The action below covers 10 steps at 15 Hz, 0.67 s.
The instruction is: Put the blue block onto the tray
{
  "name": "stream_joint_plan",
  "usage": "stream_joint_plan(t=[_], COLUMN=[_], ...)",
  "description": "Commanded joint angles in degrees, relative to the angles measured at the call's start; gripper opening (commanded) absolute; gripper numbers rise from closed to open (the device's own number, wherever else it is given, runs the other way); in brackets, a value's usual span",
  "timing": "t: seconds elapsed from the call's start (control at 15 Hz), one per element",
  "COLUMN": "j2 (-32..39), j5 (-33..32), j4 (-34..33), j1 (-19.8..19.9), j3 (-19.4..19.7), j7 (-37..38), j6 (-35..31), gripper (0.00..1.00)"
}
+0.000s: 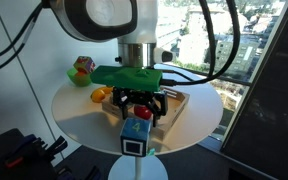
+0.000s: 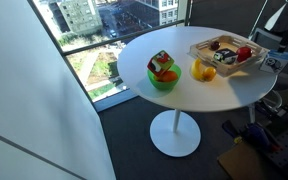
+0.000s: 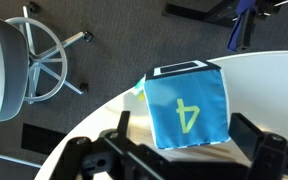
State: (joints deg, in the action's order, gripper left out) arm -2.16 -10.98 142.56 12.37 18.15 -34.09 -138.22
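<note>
The blue block fills the middle of the wrist view, showing a blue face with a yellow-green "4" and a black-and-white face on its far side. It stands on the white round table near the edge. In an exterior view the block is at the table's front edge. My gripper is open, with its fingers higher than the block. In an exterior view the gripper hangs just above the block. The light wooden tray lies right behind it and also shows from the far side.
A green bowl holding a white-and-black cube with a red face stands on the table, with a yellow object beside it. The tray holds small red and dark items. A chair base stands on the floor below.
</note>
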Motion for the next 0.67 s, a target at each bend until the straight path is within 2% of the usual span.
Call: stream_joint_plan(t=[0.0,0.6], j2=[0.5,2.6], j5=[1.0,3.5], j4=[0.3,0.1], j1=[1.3,2.3], j3=[-0.4,-0.6], j7=[-4.2,-10.2], j6=[-1.1,-0.8], gripper=[1.0,1.0])
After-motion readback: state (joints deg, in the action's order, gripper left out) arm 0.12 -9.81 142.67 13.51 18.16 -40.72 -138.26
